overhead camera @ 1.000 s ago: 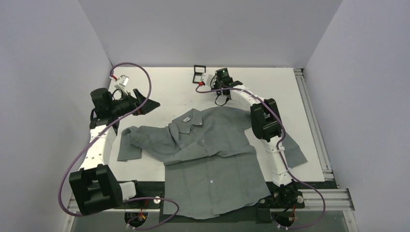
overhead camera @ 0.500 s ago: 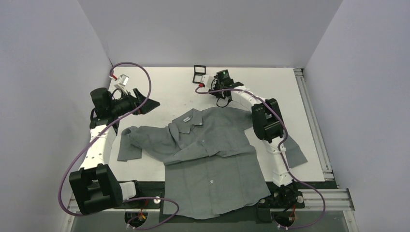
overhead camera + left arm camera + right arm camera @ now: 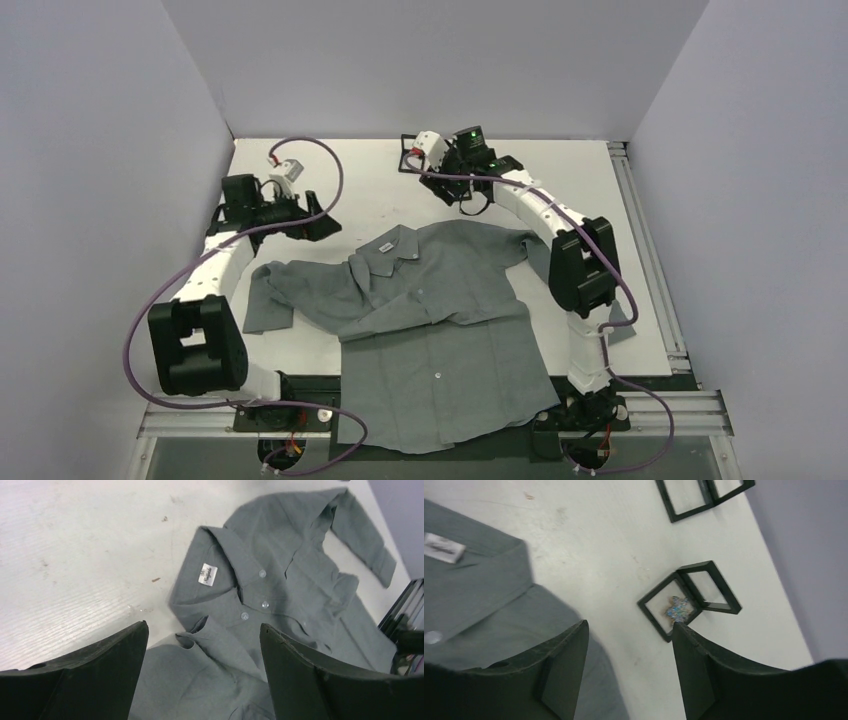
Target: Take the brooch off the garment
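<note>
Right gripper (image 3: 629, 626) has just gone from shut to part open and holds nothing. The brooch (image 3: 676, 608) lies in the open black box (image 3: 657, 589) on the table, off the garment (image 3: 280, 595). Left gripper (image 3: 203, 626), open and empty, has come down near the collar; removal looks done.

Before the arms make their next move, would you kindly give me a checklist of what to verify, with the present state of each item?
1. Brooch off the shirt: ok; it lies in the open black box, apart from the cloth.
2. Right tool empty: ok; jaws apart, nothing between them.
3. Left tool empty: ok; jaws apart above the shirt, nothing between them.
4. Right tool clear of the black box: cannot tell; one fingertip overlaps the box's corner in the wrist view.
5. Black box shut: not ok; it lies open.
</note>
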Controlling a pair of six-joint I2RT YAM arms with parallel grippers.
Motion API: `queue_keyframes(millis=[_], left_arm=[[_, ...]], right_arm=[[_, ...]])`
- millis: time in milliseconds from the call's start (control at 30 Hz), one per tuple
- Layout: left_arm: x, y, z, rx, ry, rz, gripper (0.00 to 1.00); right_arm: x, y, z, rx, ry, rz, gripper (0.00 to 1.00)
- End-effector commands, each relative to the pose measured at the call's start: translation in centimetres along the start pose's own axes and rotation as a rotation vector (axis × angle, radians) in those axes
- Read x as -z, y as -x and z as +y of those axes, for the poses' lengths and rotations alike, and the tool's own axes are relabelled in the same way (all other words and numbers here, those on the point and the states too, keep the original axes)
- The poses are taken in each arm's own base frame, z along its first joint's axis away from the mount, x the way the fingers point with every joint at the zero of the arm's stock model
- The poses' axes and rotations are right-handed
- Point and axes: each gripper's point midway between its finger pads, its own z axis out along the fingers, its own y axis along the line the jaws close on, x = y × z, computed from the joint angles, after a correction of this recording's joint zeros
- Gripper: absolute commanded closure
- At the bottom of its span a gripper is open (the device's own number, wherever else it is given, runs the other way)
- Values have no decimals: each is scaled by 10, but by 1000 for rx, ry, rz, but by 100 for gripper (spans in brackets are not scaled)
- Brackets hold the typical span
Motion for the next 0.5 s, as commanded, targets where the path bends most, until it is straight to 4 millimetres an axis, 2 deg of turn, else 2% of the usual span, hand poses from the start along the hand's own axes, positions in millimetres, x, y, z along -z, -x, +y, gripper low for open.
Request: queue_keyframes(millis=[0,33,67,100,133,167,200,333,367,433,467], left_arm=[[-18,-27,-15,-241,-52,155,27],[-20,-37,-21,-239,-84,186,30],[-26,-50,-37,-287,-140,219,34],[-27,-59,-48,-299,-174,243,35],[-30,-70,-62,-351,-214,270,40],[-32,-82,-65,-375,-208,303,42],[-37,-92,-77,-448,-212,333,47],[-48,-137,-109,-636,-241,440,54],[-48,-147,-112,-662,-248,464,58],[-52,-178,-134,-758,-301,539,65],[-51,-190,-132,-782,-293,586,67]], right_arm=[[38,13,57,-261,225,-46,42],[43,17,71,-333,282,-61,42],[46,11,84,-374,316,-46,42],[49,14,95,-441,359,-55,42],[51,7,105,-478,385,-40,42],[54,7,111,-527,414,-40,43],[56,0,119,-555,432,-24,44],[64,-10,134,-675,490,-19,48],[65,-9,133,-717,494,-27,49],[68,-9,138,-777,516,-33,51],[69,-11,143,-811,534,-30,52]])
